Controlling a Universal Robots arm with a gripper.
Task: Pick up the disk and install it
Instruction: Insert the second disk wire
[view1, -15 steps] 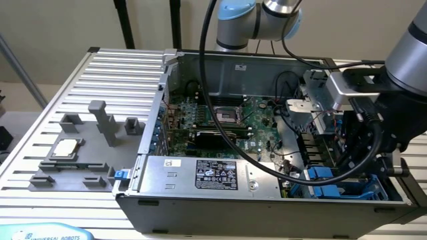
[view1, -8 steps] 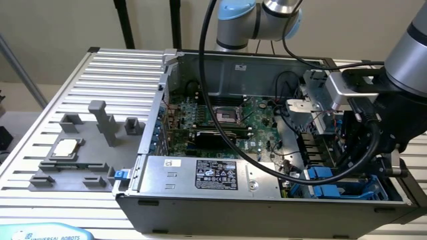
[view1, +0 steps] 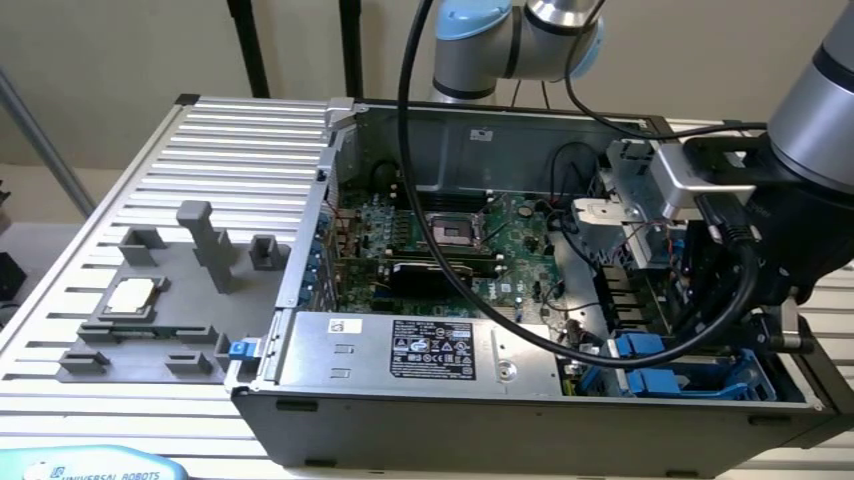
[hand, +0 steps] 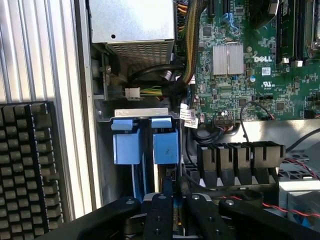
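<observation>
While the arm (view1: 814, 190) reaches into the open case (view1: 534, 440) from the exterior view's right, the scene lists as follows.

- Gripper (hand: 175, 200) – black fingers (hand: 157, 215) drawn close together, clamped on the near end of a blue-framed slab that stands on edge between them.
- Disk (hand: 165, 147) – that slab; its blue carrier face sits in the drive bay (view1: 681, 365), lower right of the exterior frame, at the case's front corner.
- Second carrier (hand: 125, 145) – blue, just beside the disk in the same bay, apart from the fingers.
- Power supply (view1: 414, 350) – grey box with a black label, along the case's near wall, lower centre of the exterior frame.
- Motherboard (view1: 441, 240) – green, on the case floor, centre frame; an empty socket shows in it.
- Cable (view1: 441, 200) – thick, black, looping from the arm over the board.
- Table (view1: 227, 150) – slatted metal, under the case.
- Fixture (view1: 147, 320) – grey blocks on the table, left of frame, holding a small silver chip (view1: 134, 295).
- Keyboard (hand: 30, 165) – black, on the slats outside the case wall.
</observation>
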